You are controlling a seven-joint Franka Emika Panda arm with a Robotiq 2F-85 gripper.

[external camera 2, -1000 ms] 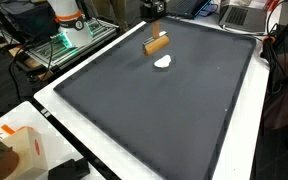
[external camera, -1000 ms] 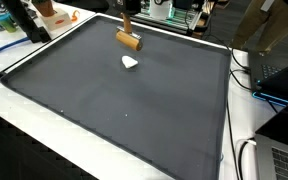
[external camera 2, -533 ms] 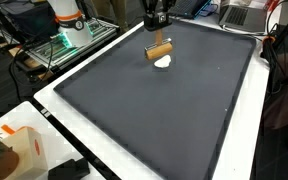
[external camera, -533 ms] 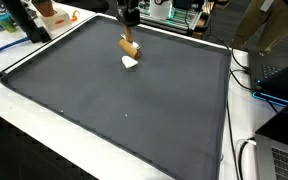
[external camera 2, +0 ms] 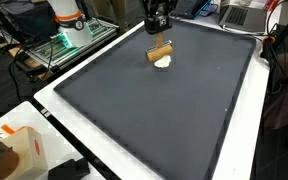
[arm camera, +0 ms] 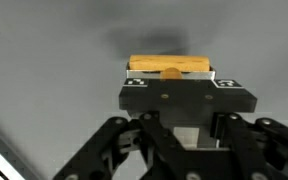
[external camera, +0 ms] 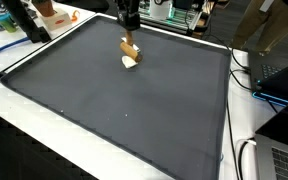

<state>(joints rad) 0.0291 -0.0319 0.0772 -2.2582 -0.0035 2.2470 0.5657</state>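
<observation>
While keeping the jaws clamped on the wooden roller [external camera: 129, 46], has turned it and sunk lower within the last second, now holding it just above the white lump [external camera: 131, 63], seemingly nearing contact.

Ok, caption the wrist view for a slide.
Wooden roller gripped close to the camera, with gray mat beyond.

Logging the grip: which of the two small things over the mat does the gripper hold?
The wooden roller, clamped in the gripper; the white piece lies loose on the mat.
</observation>
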